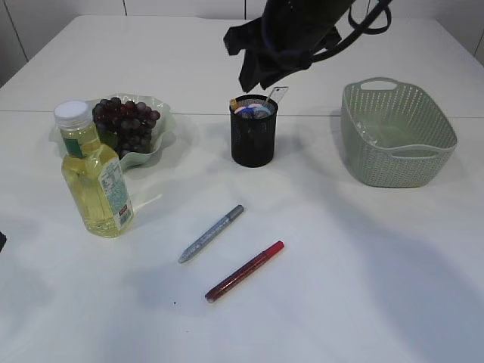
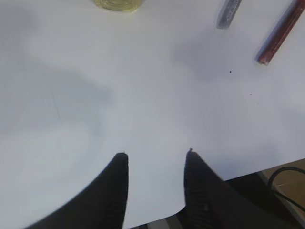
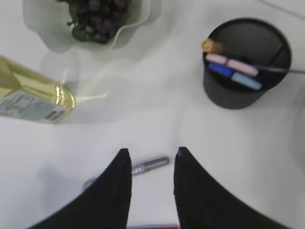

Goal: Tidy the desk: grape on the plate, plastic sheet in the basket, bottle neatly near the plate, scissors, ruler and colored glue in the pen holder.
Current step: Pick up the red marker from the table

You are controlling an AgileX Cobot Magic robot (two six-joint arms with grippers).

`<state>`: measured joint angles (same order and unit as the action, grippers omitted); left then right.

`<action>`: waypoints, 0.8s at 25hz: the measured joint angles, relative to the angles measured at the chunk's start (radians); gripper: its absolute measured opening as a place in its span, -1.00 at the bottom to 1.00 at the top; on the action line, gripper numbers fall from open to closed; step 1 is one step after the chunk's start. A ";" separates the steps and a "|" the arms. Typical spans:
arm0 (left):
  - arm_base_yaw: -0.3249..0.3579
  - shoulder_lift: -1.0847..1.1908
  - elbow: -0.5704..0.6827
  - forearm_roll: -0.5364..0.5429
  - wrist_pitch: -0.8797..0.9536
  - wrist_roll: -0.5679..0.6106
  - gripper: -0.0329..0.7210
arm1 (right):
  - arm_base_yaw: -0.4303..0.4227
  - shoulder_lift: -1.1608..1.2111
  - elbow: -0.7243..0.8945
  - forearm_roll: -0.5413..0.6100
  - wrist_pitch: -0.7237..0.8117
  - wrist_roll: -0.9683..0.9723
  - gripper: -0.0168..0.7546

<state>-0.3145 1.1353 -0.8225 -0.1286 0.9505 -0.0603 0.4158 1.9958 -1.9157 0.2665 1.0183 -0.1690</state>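
Nearest, at lower centre of the exterior view, lie 2 slim glitter-glue tubes on the matte white table [image 1: 363,287]: the red glue [image 1: 244,271] and, just behind it, the silver glue [image 1: 211,234]. At left stands a clear plastic bottle [image 1: 94,172] of yellow liquid, white-capped. Behind it a wavy pale-green plate [image 1: 155,144] holds dark grapes [image 1: 125,123]. At centre, the black mesh pen holder [image 1: 254,136] holds several items (hard to tell apart). At right, a green woven basket [image 1: 397,134]; its contents are unclear. The right gripper [image 3: 151,155] hangs above the silver glue, jaws partly apart, empty. The left gripper [image 2: 157,155] hovers over bare table, likewise parted and empty.
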 joint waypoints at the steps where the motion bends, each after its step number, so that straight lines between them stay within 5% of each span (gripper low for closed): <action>1: 0.000 0.000 0.000 0.000 0.006 0.000 -0.15 | 0.019 0.000 0.006 -0.011 0.016 0.023 -0.28; 9: 0.000 0.000 0.000 -0.002 0.011 0.000 -0.15 | 0.108 0.000 0.051 -0.116 0.124 0.221 -0.24; 20: 0.000 0.000 0.000 0.008 0.009 0.008 -0.15 | 0.116 -0.011 0.266 -0.084 0.202 0.273 -0.26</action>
<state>-0.3145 1.1353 -0.8225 -0.1207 0.9592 -0.0523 0.5317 1.9852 -1.6496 0.1828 1.2204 0.1042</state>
